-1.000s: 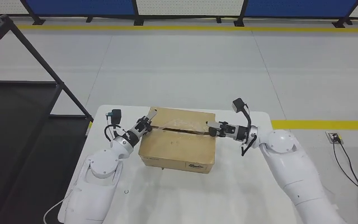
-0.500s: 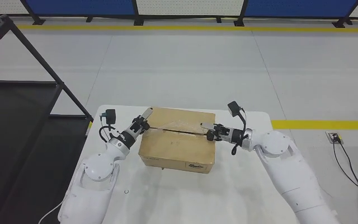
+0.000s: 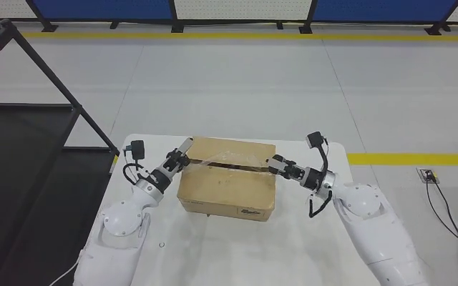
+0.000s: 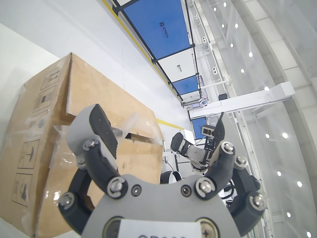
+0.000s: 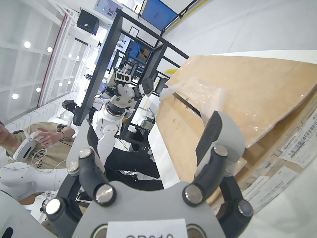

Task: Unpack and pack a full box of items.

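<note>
- The left pincer (image 4: 161,130) is released, its two fingers spread wide. The cardboard box (image 4: 49,125) lies just ahead of it, on the side of one pad (image 4: 102,130).
- That pad overlaps the end of the box's top seam, so I cannot tell whether it touches the cardboard or hangs just clear of it.
- The right pincer (image 5: 151,137) is also released. One finger (image 5: 213,134) stands in front of the box's upper edge, and the other is seen edge-on, a thin dark strip.
- The box sits on the white bench (image 3: 215,243) between the two pincers, one at each end of the top seam.
- The top flaps are almost closed. A narrow dark slit runs along the seam, and whatever is inside is hidden.
- Beside the right pincer, the edge of one flap (image 5: 247,87) stands a little above the box wall, and the gap under it is in shadow.
- Crumpled clear tape (image 5: 198,92) clings along the seam, and its ends are hard to trace.
- A printed label (image 5: 297,144) on the box wall nearest the right pincer is cut off at the picture's edge.
</note>
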Action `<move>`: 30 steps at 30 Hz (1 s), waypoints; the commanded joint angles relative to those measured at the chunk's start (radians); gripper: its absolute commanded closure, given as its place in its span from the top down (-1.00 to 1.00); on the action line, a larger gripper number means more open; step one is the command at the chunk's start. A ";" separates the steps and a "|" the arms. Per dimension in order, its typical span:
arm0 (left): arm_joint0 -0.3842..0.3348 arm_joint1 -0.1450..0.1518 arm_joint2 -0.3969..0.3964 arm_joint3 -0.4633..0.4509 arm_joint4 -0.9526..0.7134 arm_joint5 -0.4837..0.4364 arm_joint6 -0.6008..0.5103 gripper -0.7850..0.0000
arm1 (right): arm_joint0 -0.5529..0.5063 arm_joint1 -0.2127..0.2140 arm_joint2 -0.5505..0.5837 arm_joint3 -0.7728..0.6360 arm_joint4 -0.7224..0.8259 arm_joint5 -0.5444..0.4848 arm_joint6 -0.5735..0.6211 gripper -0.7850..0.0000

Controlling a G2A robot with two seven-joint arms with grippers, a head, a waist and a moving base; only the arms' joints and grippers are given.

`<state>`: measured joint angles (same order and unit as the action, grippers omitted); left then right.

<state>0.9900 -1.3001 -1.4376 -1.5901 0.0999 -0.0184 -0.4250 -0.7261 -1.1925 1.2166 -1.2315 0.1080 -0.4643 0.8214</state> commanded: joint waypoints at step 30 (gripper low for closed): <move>0.098 0.020 -0.060 -0.148 -0.013 -0.015 0.044 1.00 | -0.077 0.027 -0.067 -0.282 -0.658 0.096 -0.156 0.98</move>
<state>1.0870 -1.2807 -1.4956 -1.7376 0.0916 -0.0321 -0.3815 -0.8025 -1.1651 1.1551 -1.5069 -0.4988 -0.3880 0.6887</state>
